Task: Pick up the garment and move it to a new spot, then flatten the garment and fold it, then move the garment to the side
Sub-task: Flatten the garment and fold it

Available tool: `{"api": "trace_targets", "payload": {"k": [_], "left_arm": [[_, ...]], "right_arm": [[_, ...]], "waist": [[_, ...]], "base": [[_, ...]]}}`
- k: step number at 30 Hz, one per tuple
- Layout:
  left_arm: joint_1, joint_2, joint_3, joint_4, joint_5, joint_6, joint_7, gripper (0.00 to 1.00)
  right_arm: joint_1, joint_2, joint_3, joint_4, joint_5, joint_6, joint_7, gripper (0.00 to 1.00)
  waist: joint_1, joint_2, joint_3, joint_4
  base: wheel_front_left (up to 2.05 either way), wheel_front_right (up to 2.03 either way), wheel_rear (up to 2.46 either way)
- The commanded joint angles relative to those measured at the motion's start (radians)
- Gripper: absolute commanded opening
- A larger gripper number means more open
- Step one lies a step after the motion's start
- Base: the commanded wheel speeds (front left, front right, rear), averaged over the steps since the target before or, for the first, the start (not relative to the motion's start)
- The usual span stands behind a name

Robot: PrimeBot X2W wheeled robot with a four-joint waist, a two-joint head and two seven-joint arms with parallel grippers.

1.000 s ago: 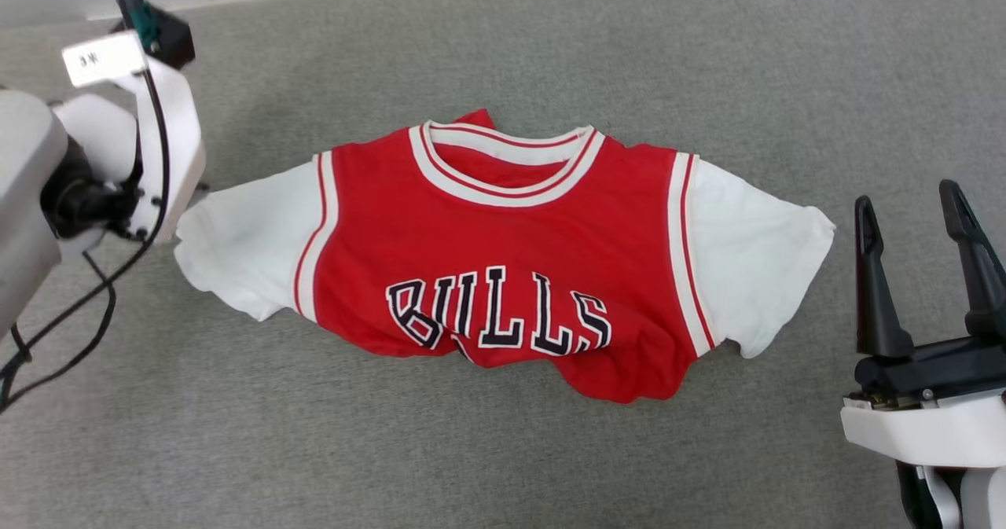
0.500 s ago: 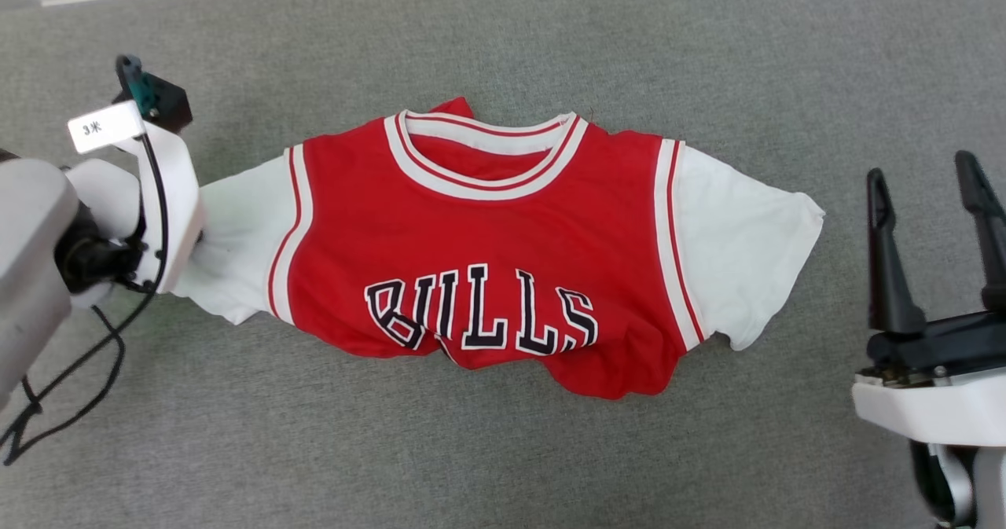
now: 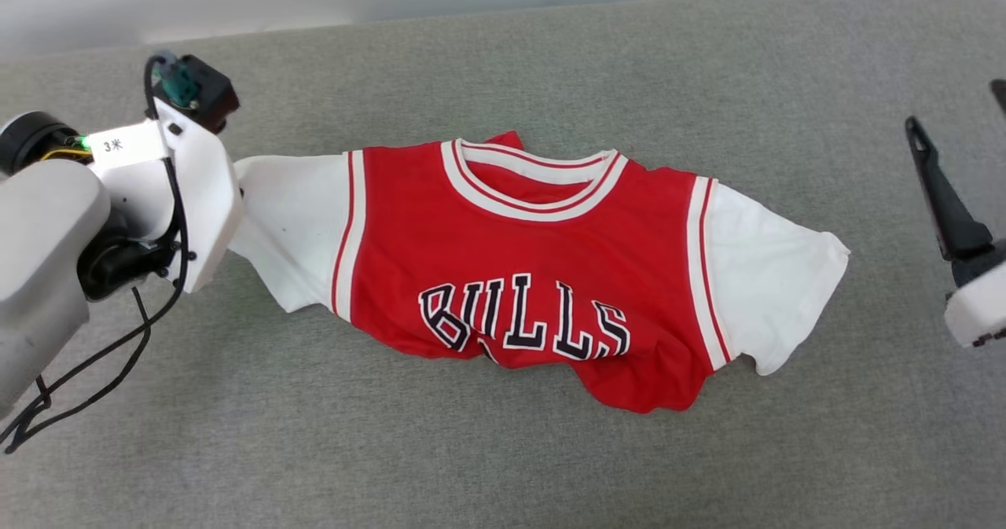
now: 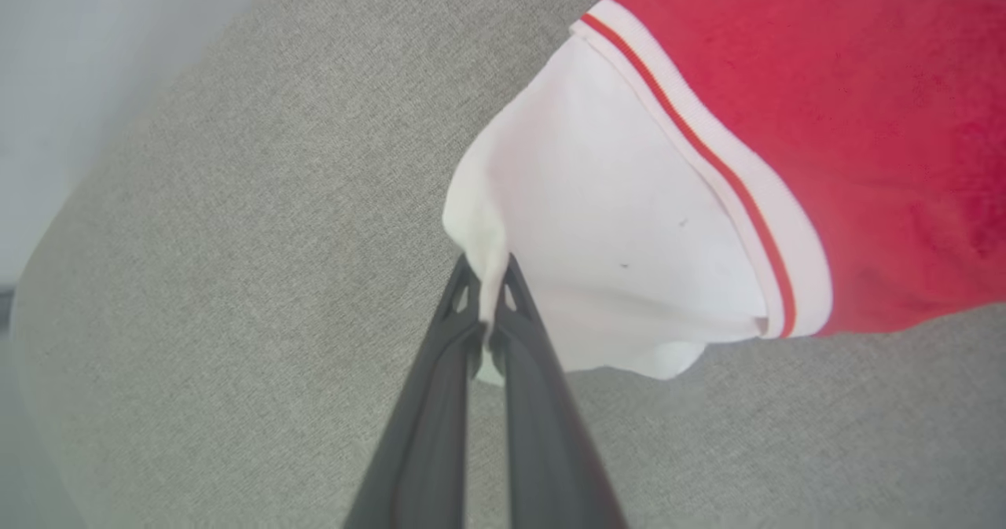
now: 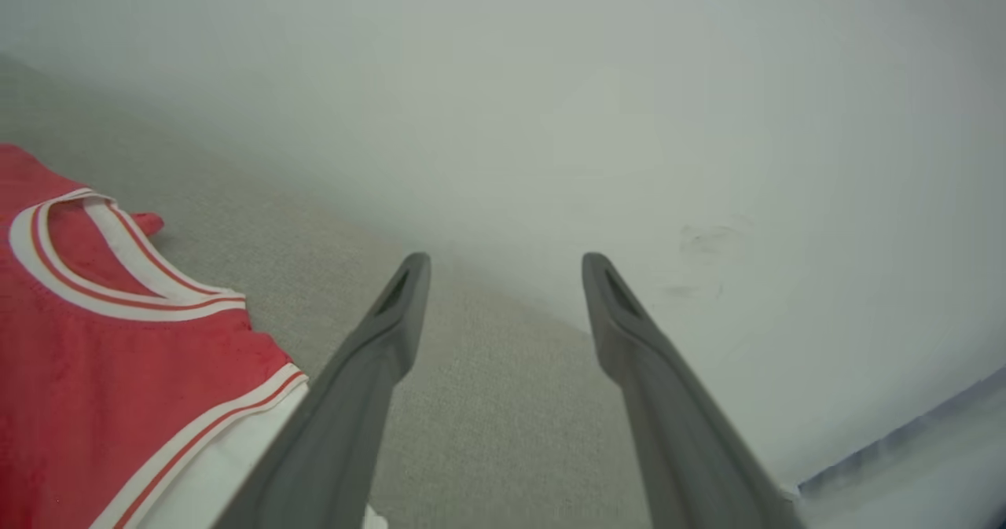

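Left claw [image 4: 488, 273] is clamped tight on the edge of the garment's [image 3: 534, 262] white sleeve [image 4: 605, 222], cloth bunched between its fingers. The garment lies front-up, spread across the grey fabric surface [image 3: 503, 466]. Right claw [image 5: 504, 262] hangs wide and empty beyond the other sleeve.

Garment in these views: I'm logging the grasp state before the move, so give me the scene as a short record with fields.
garment: red jersey, front up, hem rumpled, lying on grey padded surface
left gripper: shut on the edge of the white sleeve
right gripper: open, holding nothing, apart from the garment
lettering: BULLS readable in head view
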Motion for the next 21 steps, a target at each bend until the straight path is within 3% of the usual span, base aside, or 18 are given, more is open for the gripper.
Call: {"api": "trace_targets", "payload": {"k": [1, 6, 10, 15, 21], "left_arm": [[-0.006, 0.002, -0.003, -0.007, 0.007, 0.000, -0.007, 0.00], [-0.005, -0.001, -0.006, -0.051, 0.030, 0.000, -0.021, 0.00], [-0.020, -0.009, -0.006, -0.072, 0.043, 0.000, -0.030, 0.00], [-0.042, -0.019, 0.002, -0.093, 0.058, 0.005, -0.040, 0.00], [-0.073, -0.019, 0.010, -0.121, 0.074, 0.012, -0.048, 0.00]], "right_arm": [[-0.021, -0.022, 0.018, 0.005, 0.020, -0.001, 0.029, 1.00], [-0.152, -0.193, 0.207, 0.039, 0.259, -0.001, 0.371, 1.00], [-0.241, -0.268, 0.308, 0.082, 0.479, -0.001, 0.646, 1.00], [-0.317, -0.287, 0.363, 0.174, 0.612, -0.001, 0.836, 1.00], [-0.358, -0.230, 0.391, 0.311, 0.650, -0.001, 0.946, 1.00]], "waist": [[0.0000, 0.0000, -0.005, 0.008], [0.0000, 0.0000, 0.004, 0.029], [0.0000, 0.0000, 0.024, 0.046], [0.0000, 0.0000, 0.065, 0.072], [0.0000, 0.0000, 0.120, 0.092]], "base": [[0.00, 0.00, 0.00], [0.00, 0.00, 0.00], [0.00, 0.00, 0.00], [0.00, 0.00, 0.00], [0.00, 0.00, 0.00]]}}
